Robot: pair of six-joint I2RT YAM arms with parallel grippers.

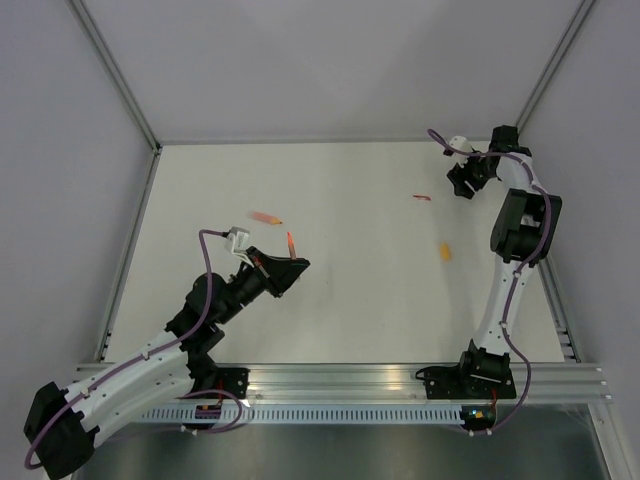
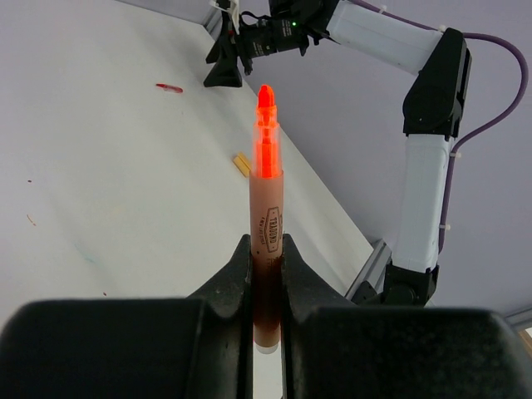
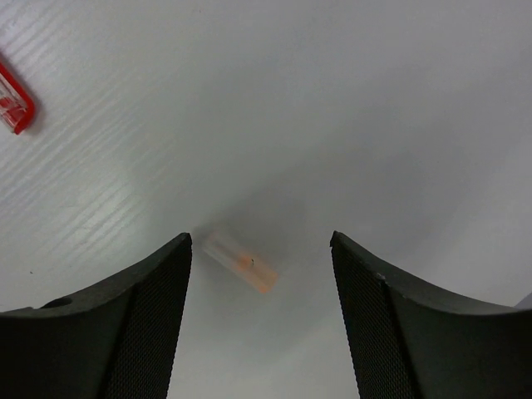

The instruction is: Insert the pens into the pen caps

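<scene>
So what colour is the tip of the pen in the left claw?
The pen tip is bright orange-red; clearest in left wrist view.

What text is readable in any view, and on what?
"TRADING" (likely; small, runs along the barrel): label on the pen held in the left gripper.
A smaller line of print beside it: too small to read.
Top external and right wrist views: no legible text.

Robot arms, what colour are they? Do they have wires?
The left arm and the right arm have white tubes joined by chunky black joints. A purple cable runs along each. The left pincer is black; so is the right pincer, whose fingers have a fine dotted grip pattern.
</scene>
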